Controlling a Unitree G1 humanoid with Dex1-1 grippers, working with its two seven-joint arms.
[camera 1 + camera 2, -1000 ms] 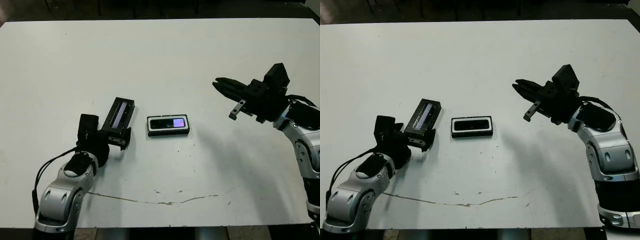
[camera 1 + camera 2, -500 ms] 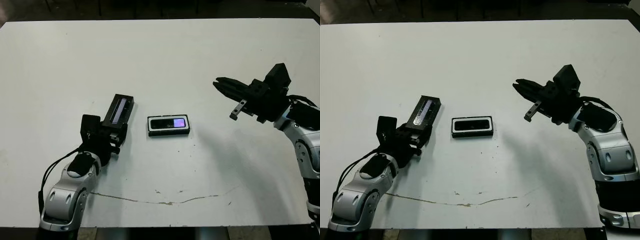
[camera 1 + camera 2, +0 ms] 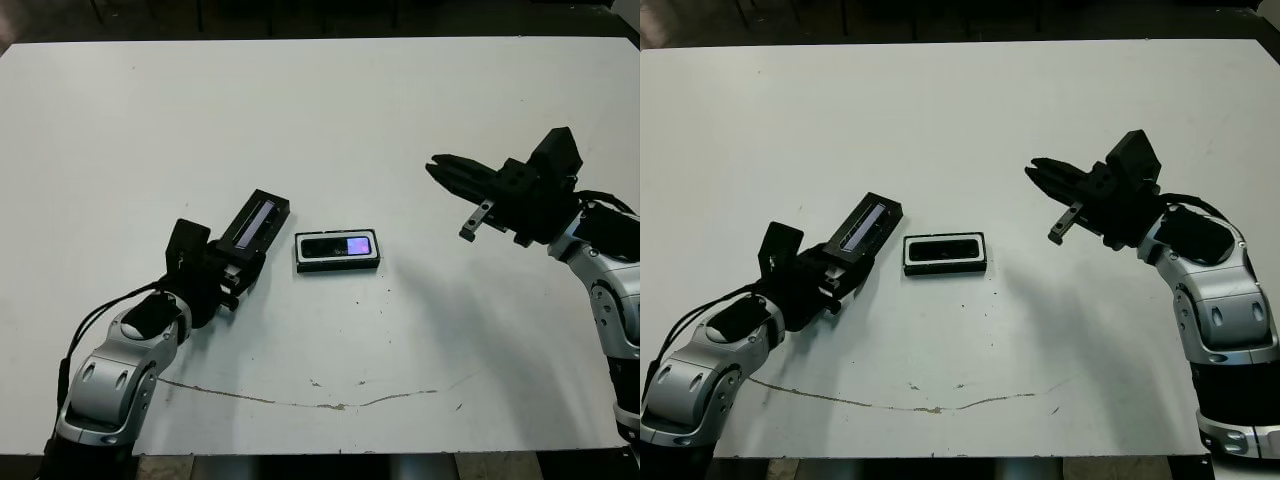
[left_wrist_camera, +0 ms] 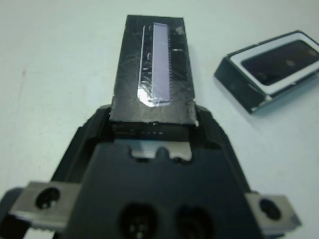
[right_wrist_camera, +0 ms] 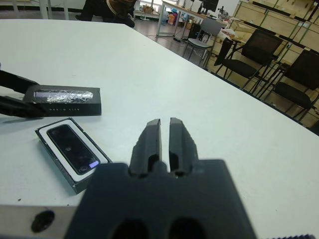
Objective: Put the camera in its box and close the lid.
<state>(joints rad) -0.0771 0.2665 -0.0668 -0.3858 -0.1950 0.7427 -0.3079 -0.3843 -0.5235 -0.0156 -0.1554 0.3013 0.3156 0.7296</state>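
Observation:
The box (image 3: 337, 251) lies at the table's middle, black walls around a white lining. Inside it rests the camera (image 3: 338, 246), a flat black bar with a purple-blue patch at one end. My left gripper (image 3: 238, 262) is shut on the near end of the lid (image 3: 258, 220), a black slab with a glossy strip, held just left of the box and angled toward it. The left wrist view shows the lid (image 4: 153, 79) between my fingers with the box (image 4: 271, 67) to the right of it. My right gripper (image 3: 440, 167) hovers shut to the right of the box, holding nothing.
A thin brown crack line (image 3: 330, 403) runs across the white table near its front edge. Beyond the table in the right wrist view stand black chairs (image 5: 259, 52) and shelves.
My left arm has swung the lid rightward and turned it, bringing its far end closer to the box. The right arm has not moved.

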